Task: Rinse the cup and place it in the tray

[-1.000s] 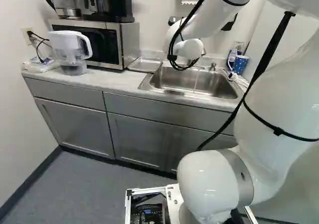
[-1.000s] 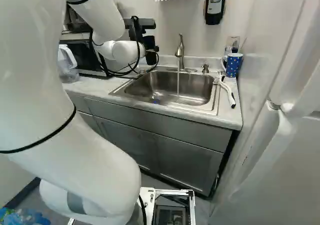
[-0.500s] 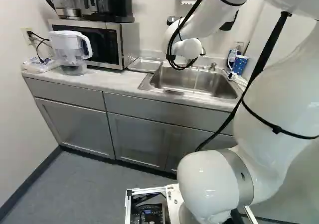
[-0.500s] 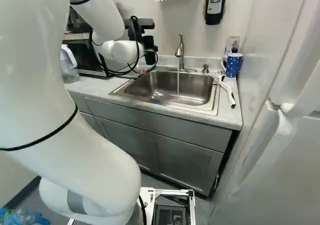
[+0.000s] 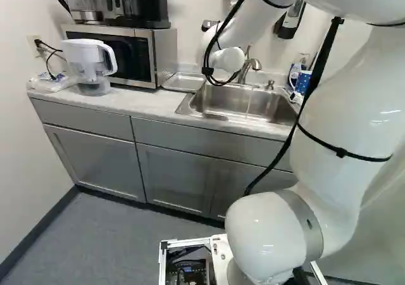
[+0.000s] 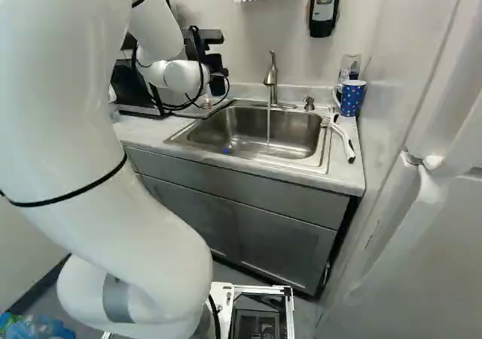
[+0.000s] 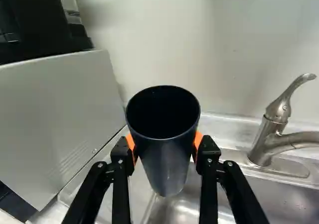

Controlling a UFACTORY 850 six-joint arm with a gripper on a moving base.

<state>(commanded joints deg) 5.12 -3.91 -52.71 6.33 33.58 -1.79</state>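
Note:
Seen in the right base view, the black gripper (image 6: 218, 64) is partly visible at the arm's end, its fingertips hidden. In the wrist view my gripper (image 7: 164, 143) is shut on a dark cup (image 7: 167, 162), one orange pad at each side. The cup's open mouth and dark inside face the camera. Beneath it lies the sink's edge on the tray side. A shallow metal tray (image 5: 182, 82) rests on the counter between microwave and sink in the left base view. The cup is not over the tray.
Water runs from the faucet (image 6: 273, 79) into the sink (image 6: 260, 132). The microwave (image 5: 136, 54) stands beside the tray, with a water pitcher (image 5: 88, 63) in front of it. A spotted blue mug (image 6: 352, 98) and a white-handled brush (image 6: 343, 139) are right of the sink.
The arm's end has swung a little to the left in both base views, uncovering the faucet in the left base view. The base has stayed put.

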